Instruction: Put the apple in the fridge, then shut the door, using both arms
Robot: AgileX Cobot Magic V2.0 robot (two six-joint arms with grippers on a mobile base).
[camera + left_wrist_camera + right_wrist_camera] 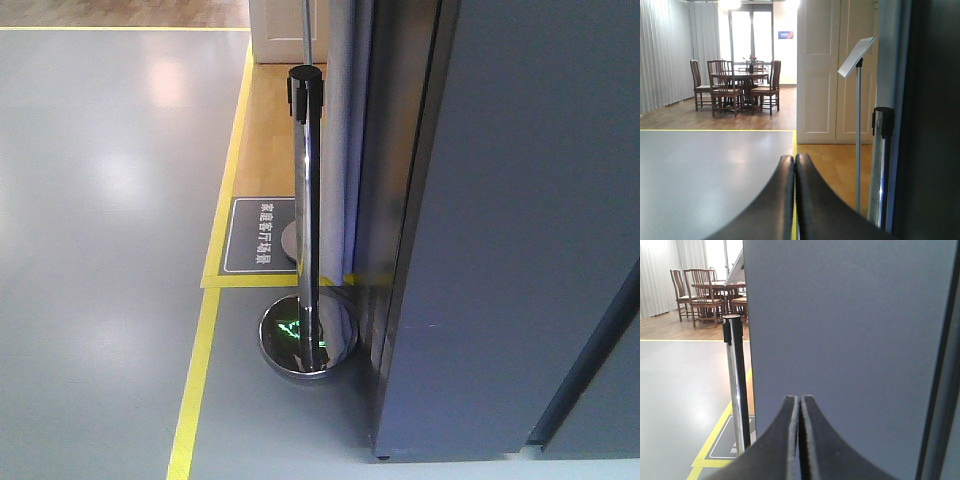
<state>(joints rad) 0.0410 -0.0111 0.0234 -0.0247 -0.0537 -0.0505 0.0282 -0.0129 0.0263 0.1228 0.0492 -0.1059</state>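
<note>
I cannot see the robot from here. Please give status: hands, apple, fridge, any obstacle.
Left hand shut, empty. Right hand shut, empty, facing the grey fridge. Apple not in view. Chrome post stands close beside the fridge.

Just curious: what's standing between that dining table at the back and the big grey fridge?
In the right wrist view, a chrome post stands between the table and the fridge, on the grey floor by the yellow line.

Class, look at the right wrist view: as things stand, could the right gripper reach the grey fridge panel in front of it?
Probably yes. The right gripper, fingers pressed together and holding nothing, points straight at the grey fridge panel with nothing between them. The chrome post stands off to the left, clear of that path.
</note>
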